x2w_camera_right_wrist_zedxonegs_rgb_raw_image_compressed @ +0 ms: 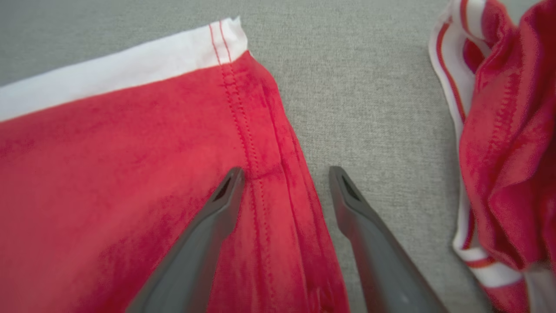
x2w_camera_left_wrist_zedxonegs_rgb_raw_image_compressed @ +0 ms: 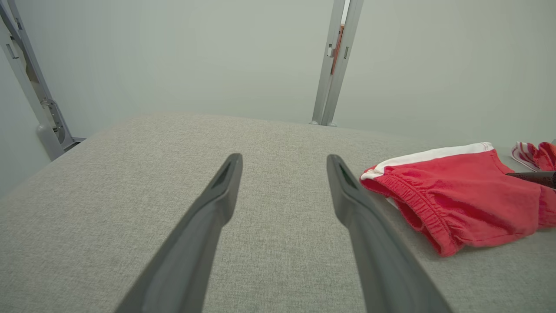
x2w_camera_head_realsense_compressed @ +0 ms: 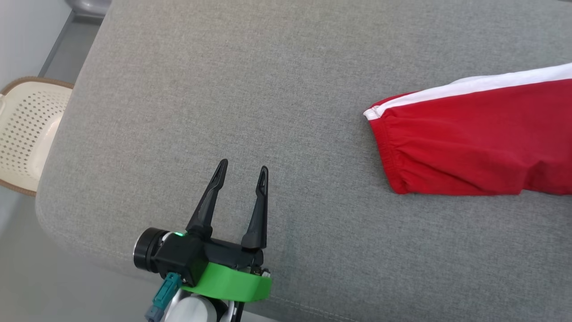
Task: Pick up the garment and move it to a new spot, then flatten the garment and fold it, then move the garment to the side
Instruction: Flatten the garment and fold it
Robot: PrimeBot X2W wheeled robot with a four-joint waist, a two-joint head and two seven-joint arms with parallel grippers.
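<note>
Left gripper [x2w_camera_head_realsense_compressed: 244,165], fingers apart, over grey cushion [x2w_camera_head_realsense_compressed: 223,89] — cream basket [x2w_camera_head_realsense_compressed: 27,129] beside it; right gripper [x2w_camera_right_wrist_zedxonegs_rgb_raw_image_compressed: 285,171], also apart, straddles garment [x2w_camera_right_wrist_zedxonegs_rgb_raw_image_compressed: 108,174] hem — its view adds crumpled cloth [x2w_camera_right_wrist_zedxonegs_rgb_raw_image_compressed: 499,152].

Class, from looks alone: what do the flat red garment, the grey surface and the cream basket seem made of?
Red garment: probably soft matte cloth; gathered elastic edge, stitched seams.
Grey surface: woven upholstery fabric, seemingly padded; visible weave, rounded edge.
Cream basket: likely moulded plastic; regular holes, smooth brown-trimmed rim.
</note>
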